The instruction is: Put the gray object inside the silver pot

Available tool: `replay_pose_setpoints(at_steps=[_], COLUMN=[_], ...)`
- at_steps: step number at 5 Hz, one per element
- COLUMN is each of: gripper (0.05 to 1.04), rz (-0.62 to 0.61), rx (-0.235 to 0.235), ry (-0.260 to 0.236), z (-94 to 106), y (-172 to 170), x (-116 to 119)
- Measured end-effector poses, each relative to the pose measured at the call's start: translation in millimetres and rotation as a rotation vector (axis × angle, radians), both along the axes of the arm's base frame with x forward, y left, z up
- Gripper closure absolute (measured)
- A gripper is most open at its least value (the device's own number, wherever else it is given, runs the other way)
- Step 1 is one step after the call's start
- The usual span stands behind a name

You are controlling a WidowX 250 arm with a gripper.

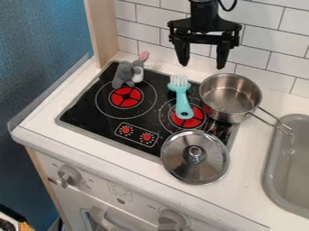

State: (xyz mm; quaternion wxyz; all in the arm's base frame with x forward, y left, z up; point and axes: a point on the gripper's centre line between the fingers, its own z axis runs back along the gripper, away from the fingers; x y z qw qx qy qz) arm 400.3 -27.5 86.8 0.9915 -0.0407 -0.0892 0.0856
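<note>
Stovetop, gray toy outside pot

Our gray plush toy and steel saucepan
We see the toy, pink-eared, near the cooktop's back-left corner, the open pan upright at its back-right.

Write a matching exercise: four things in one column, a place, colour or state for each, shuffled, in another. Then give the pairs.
1. Gray plush toy
2. Brush
3. Silver pot
4. Claw

A. Turquoise, white bristles
B. Open, hanging high
C. Handle toward the sink
D. Behind the left burner's red center

Pairs: 1-D, 2-A, 3-C, 4-B
</note>
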Motion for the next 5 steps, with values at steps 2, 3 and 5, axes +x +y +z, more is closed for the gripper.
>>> replay_pose_setpoints(at_steps=[2, 3, 5], gripper=[0.083, 0.083, 0.083], rz=[0.054, 0.132, 0.395], rx=[-0.007, -0.053, 0.028], ry=[0.039, -0.005, -0.018], z=[-15.9, 4.9, 11.7], y=[7, 30, 85], x=[-10, -10, -15])
